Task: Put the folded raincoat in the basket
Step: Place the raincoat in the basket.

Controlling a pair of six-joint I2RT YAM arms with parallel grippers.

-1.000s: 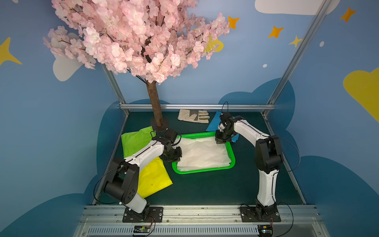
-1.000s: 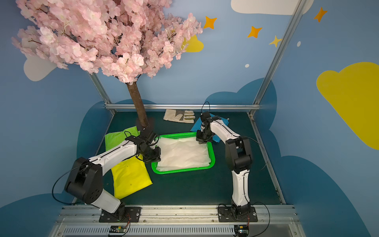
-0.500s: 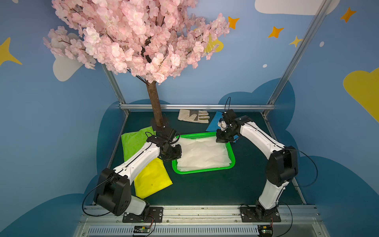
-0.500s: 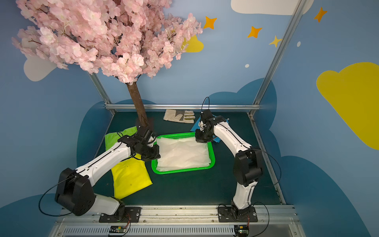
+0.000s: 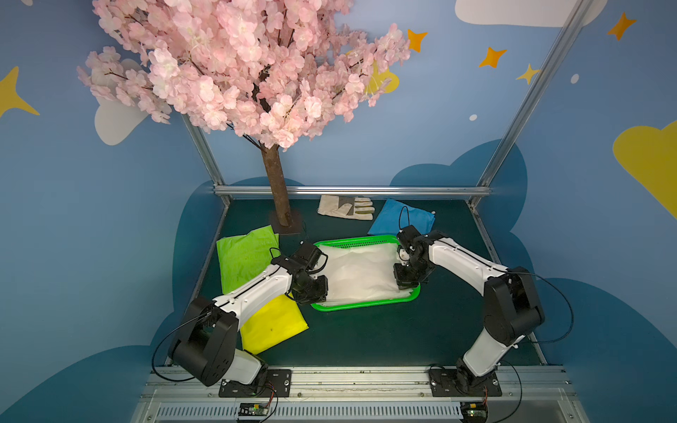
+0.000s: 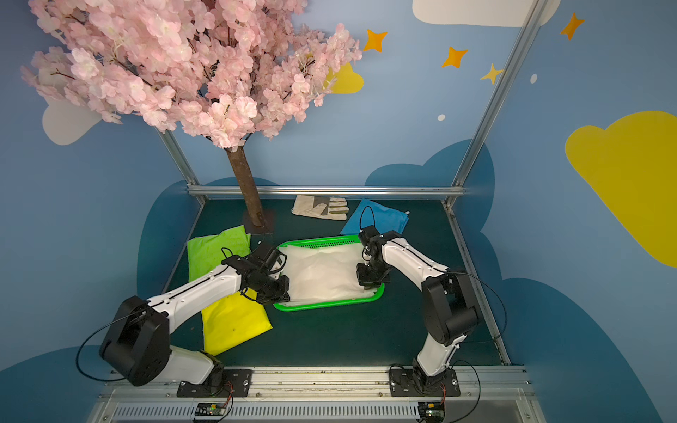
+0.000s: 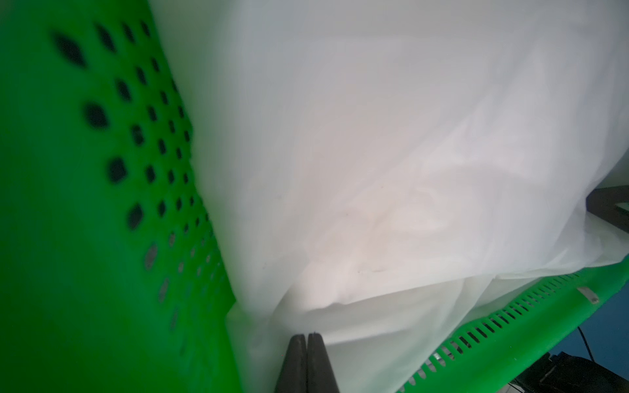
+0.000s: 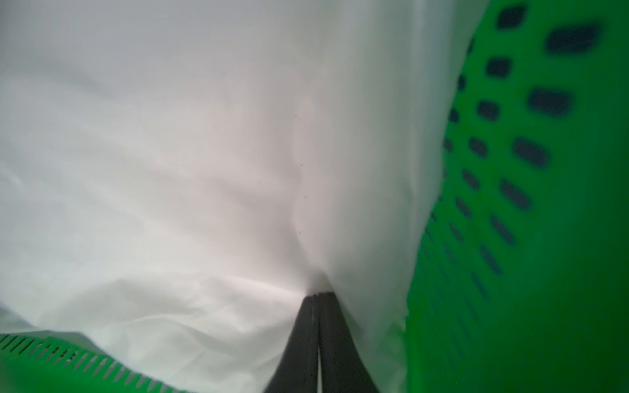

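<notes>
Crinkled translucent white raincoat (image 5: 361, 273) fills a perforated green plastic basket (image 5: 355, 242); left gripper (image 7: 308, 337) pressed shut against it, right gripper (image 8: 319, 295) pinching its film.

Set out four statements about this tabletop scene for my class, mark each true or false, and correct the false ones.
1. The white raincoat lies in the green basket. True.
2. The glove is in the basket too. False: the glove lies on the table at the back, beside the blue packet.
3. Both grippers are wide open. False: the left gripper and right gripper are both shut.
4. The yellow packet lies outside the basket. True.
</notes>
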